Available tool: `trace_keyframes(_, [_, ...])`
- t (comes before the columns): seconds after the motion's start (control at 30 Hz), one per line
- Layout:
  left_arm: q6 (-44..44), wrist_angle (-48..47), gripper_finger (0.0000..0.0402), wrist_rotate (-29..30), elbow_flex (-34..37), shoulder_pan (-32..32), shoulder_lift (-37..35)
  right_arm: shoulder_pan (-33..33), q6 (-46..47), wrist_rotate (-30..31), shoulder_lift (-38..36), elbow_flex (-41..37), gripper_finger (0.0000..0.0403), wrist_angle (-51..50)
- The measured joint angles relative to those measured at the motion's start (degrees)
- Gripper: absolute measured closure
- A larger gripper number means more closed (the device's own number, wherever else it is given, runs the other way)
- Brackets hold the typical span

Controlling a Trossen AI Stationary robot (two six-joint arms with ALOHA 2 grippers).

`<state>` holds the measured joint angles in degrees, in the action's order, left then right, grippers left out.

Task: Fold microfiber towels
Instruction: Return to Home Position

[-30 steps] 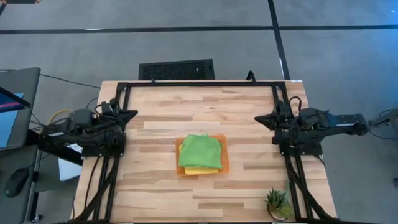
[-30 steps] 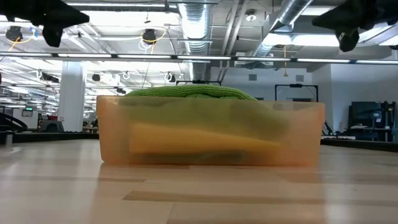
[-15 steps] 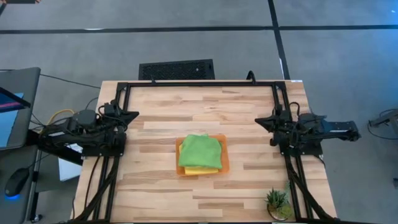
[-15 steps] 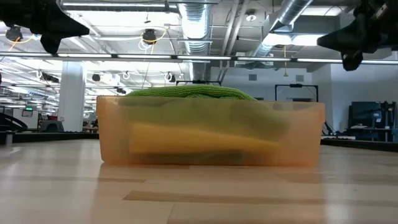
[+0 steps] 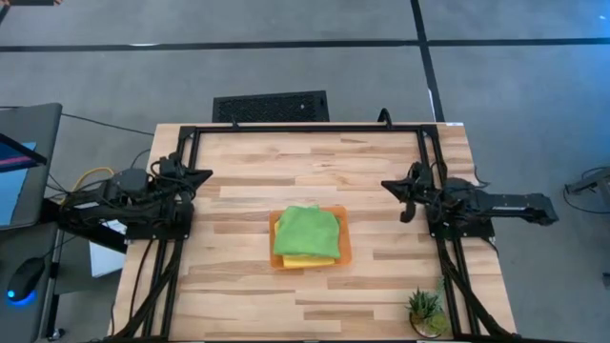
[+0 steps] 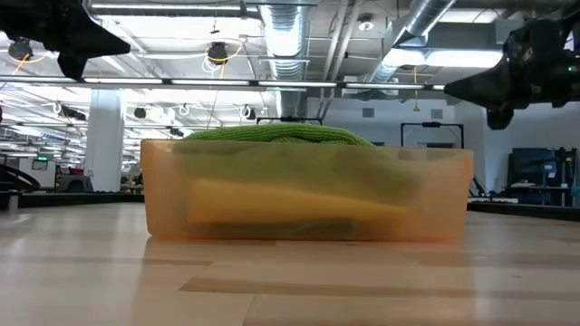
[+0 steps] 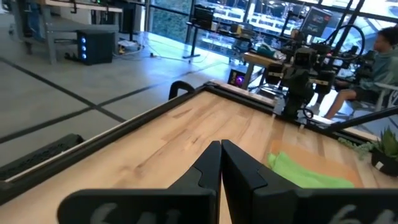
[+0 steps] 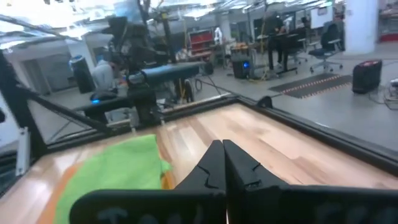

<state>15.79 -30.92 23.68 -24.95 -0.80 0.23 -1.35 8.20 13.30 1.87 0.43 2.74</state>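
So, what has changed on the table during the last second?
The right gripper sank lower and edged toward the translucent orange plastic tray, fingers shut, holding nothing. The left gripper, the tray and the folded lime green microfiber towel in it stayed put.

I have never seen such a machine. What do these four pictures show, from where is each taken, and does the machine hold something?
It is a robot with two dark arms at a wooden table. One picture looks straight down, one looks level across the table top, and two come from cameras on the wrists. In the middle stands an orange bin with a folded green towel on a yellow towel. A small plant stands near one corner. The left claw and the right claw are near the table's sides, both shut, holding nothing.
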Motion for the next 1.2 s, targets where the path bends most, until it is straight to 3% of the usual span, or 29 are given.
trace_keyframes(0.1, [-0.09,1.52,0.0401,1.19,0.43,0.0,0.0,-0.78,0.33,-0.22,0.48,0.0,0.0395,-0.06])
trace_keyframes(0.3, [-4.09,13.67,0.0401,-0.38,7.27,0.0,0.04,-1.78,0.36,-0.32,0.44,0.0,0.0387,-0.08])
trace_keyframes(0.8, [-1.28,21.65,0.0401,1.72,20.32,0.0,0.07,-3.8,0.4,-0.17,0.43,0.0,0.0376,-0.12])
trace_keyframes(0.9, [-2.89,25.47,0.0401,1.91,21.16,0.04,0.54,-3.8,0.4,-0.18,0.42,0.0,0.0372,-0.12])
trace_keyframes(1.2, [-2.43,24.7,0.0401,2.92,21.09,0.02,0.19,-3.8,0.4,-0.17,0.42,0.0,0.0374,-0.12])
